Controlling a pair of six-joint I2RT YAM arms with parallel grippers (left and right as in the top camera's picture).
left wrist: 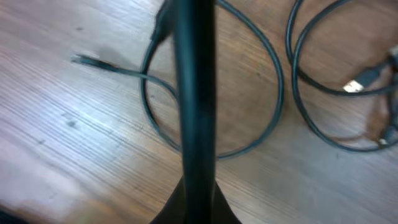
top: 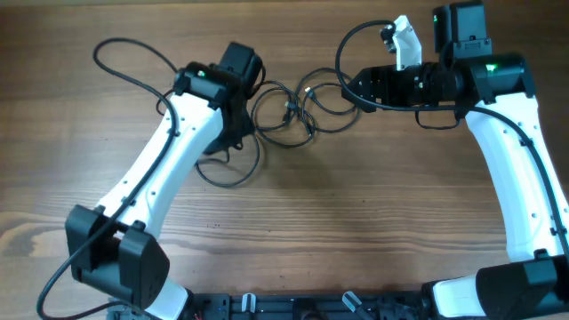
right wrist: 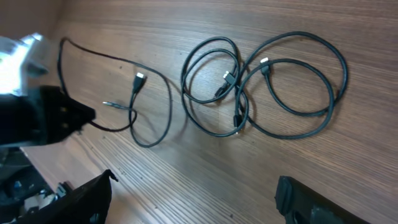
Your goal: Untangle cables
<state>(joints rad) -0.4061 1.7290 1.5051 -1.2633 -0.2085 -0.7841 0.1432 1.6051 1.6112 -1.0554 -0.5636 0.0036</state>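
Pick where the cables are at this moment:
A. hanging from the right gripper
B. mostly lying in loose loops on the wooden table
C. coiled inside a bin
B: two cables lie flat in overlapping loops on the wooden table, the left gripper holds another up, and the right gripper is open above them with nothing between its fingers.

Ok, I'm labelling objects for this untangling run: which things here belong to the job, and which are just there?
Job:
- overlapping looped cables
- held-up cable beside them

Just there:
- wooden table
- left arm
- right arm
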